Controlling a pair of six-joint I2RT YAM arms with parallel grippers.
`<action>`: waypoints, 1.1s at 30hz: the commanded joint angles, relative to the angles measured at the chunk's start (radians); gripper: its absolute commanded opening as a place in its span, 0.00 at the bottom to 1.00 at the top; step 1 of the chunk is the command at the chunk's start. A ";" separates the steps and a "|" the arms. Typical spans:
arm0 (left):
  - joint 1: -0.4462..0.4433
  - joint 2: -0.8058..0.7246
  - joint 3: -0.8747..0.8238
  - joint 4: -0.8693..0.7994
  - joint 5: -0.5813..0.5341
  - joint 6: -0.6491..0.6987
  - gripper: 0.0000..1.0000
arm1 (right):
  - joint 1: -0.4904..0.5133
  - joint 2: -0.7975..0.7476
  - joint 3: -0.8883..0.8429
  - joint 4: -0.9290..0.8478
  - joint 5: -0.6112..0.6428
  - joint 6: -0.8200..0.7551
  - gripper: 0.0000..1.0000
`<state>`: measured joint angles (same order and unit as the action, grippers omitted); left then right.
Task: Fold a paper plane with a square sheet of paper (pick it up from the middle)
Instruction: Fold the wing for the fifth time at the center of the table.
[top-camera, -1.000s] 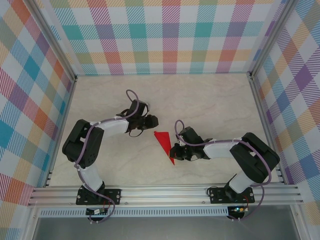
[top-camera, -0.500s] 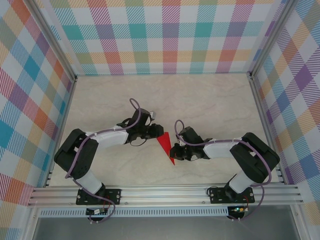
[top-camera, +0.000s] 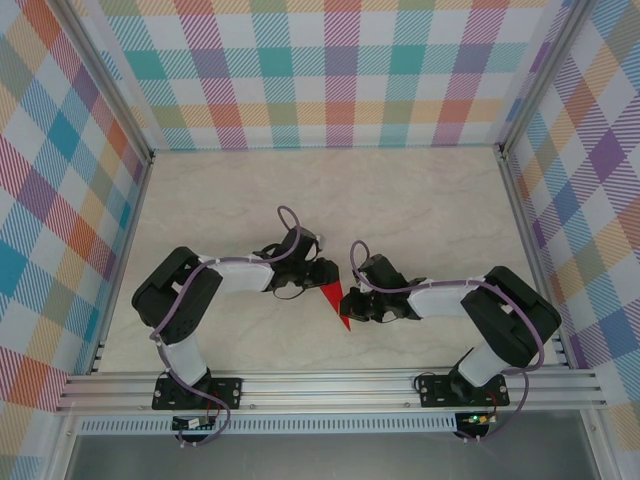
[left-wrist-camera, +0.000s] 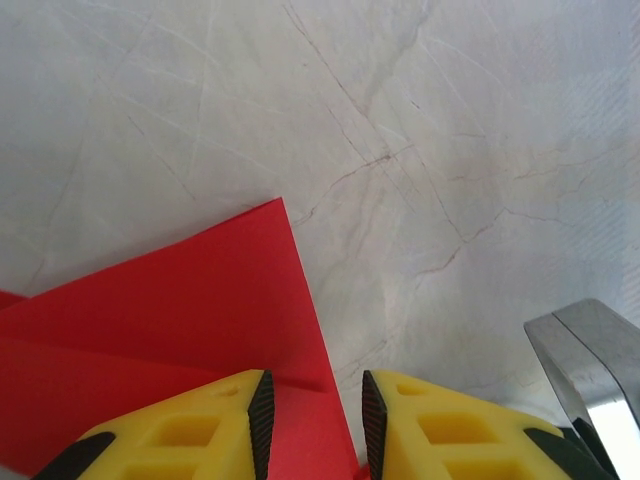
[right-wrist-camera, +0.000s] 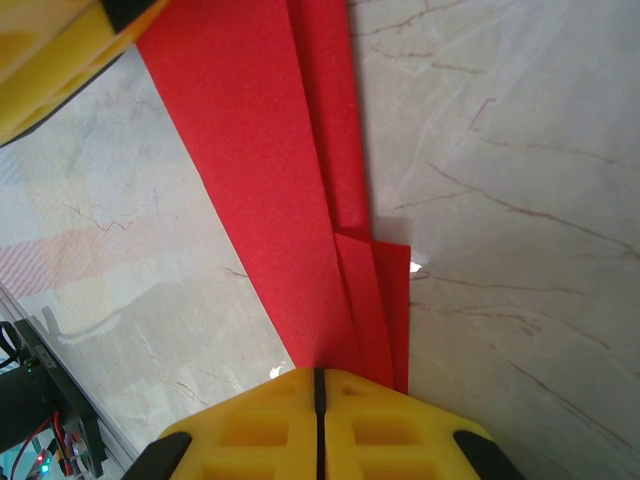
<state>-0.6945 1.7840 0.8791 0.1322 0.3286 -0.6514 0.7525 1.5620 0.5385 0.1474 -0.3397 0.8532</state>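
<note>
Centre of top view, just below middle: folded red paper (top-camera: 337, 298) sat between grippers. Right gripper (right-wrist-camera: 318, 375) pressed together, holding down paper's narrow end. Left gripper (left-wrist-camera: 312, 390) slightly spread, straddling paper's edge.

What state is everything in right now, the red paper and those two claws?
red paper: folded into a narrow pointed shape of several layers, lying on the table.
left gripper: slightly open, at the paper's edge.
right gripper: shut, holding down the red paper.
</note>
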 joint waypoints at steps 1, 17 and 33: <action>-0.013 0.038 0.025 0.044 0.003 -0.021 0.31 | -0.001 0.024 -0.049 -0.126 0.050 0.005 0.08; -0.013 0.085 0.005 0.014 -0.040 0.007 0.29 | -0.001 -0.114 -0.006 -0.112 -0.048 -0.011 0.13; -0.013 0.082 0.021 -0.025 -0.053 0.032 0.29 | -0.001 -0.010 -0.021 -0.111 -0.115 -0.039 0.17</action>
<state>-0.6998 1.8317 0.8967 0.1589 0.3275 -0.6441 0.7525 1.5421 0.5606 0.0559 -0.4324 0.8284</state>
